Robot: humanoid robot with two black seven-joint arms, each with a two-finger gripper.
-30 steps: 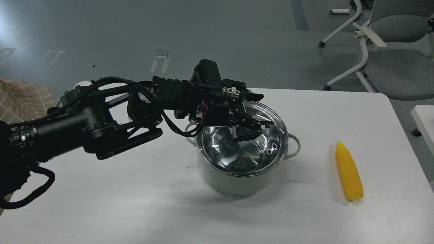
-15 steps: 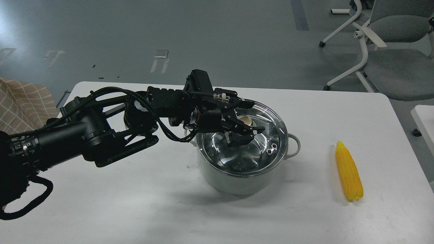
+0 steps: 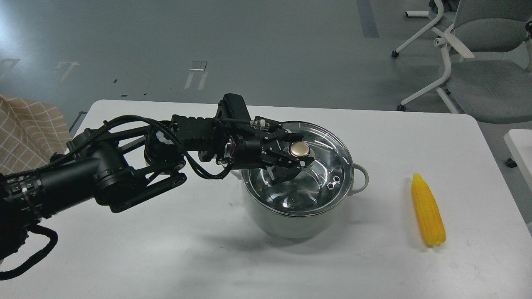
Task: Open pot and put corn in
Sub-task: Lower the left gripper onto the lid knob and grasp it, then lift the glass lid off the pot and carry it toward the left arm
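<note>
The robot's left gripper (image 3: 293, 160) is reaching over the pot (image 3: 297, 216), which is sitting mid-table (image 3: 166, 249) with its glass lid (image 3: 328, 166) seated on the rim. The jaws are standing apart on either side of the lid's gold knob (image 3: 301, 148), seemingly lining up a grasp; whether they are touching it cannot be told. The corn (image 3: 428, 215) is lying flat well to the pot's right, likely waiting until the lid is lifted. The right arm is not appearing in view.
</note>
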